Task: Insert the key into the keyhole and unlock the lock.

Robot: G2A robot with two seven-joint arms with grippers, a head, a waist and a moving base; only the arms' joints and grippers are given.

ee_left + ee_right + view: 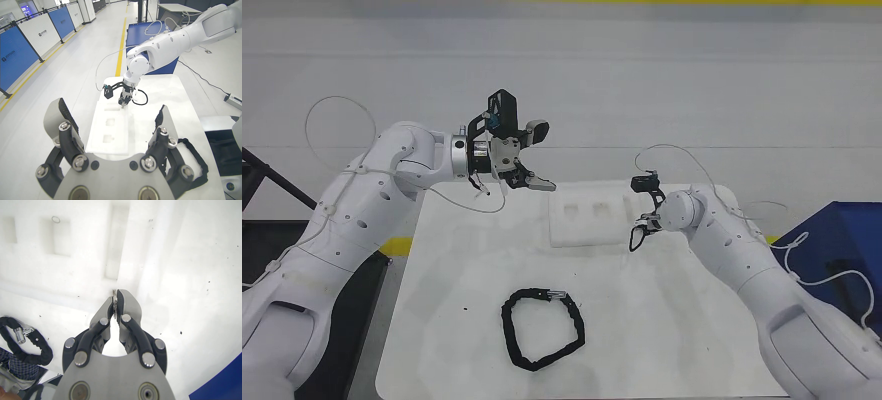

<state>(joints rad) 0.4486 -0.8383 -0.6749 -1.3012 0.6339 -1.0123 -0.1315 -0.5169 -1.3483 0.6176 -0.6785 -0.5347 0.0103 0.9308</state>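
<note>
White rigid foam block (pixel 587 218), matte, cut with square and slot-shaped recesses, sits on the smooth white table (pixel 442 330).

Right pincer (pixel 115 296), grey metal with ribbed black rubber pads, is pressed together on a small flat silver metal key (pixel 115 308), which is held edge-on between the pads. The pincer tips stand at the block's edge, just at the end of the narrow slot recess.

Black fabric-sleeved chain lock (pixel 542 328) forms a closed loop, with a chrome cylinder (pixel 20 335) at the join. It lies flat on the table on the robot's side of the block, well apart from it and from the key.

Left pincer (pixel 112 108), same build, is spread wide with nothing between its pads, raised near the block's opposite end.
</note>
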